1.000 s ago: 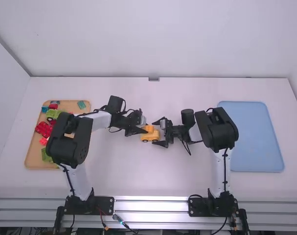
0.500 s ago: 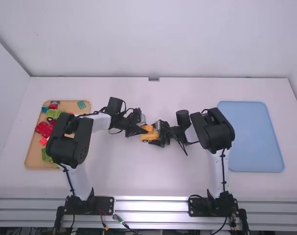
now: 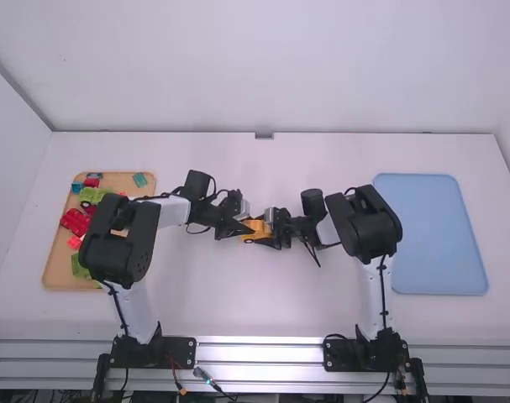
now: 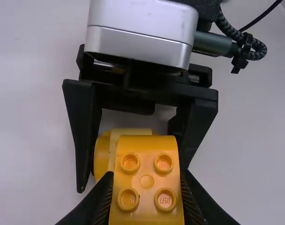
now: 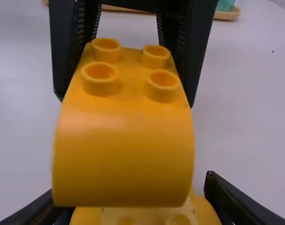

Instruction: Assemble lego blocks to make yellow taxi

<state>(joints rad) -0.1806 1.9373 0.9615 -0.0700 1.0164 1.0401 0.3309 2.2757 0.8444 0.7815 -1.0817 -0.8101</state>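
Note:
Near the table's middle, the left gripper and right gripper meet at the yellow car from opposite sides. In the left wrist view my left gripper is shut on the curved yellow top block, its four studs facing up. Partly covered by that block, the yellow car base lies between the right gripper's fingers. The right wrist view has the top block over the base, with my right gripper still open around the base's sides. The seam between block and base is hidden.
A wooden tray at the far left holds red, green and teal blocks, partly under the left arm. On the right lies a blue tray, just beyond the right arm's elbow.
My right gripper has moved left over the car's right end and partly closed around the base. The left gripper has barely shifted and still holds the top block.

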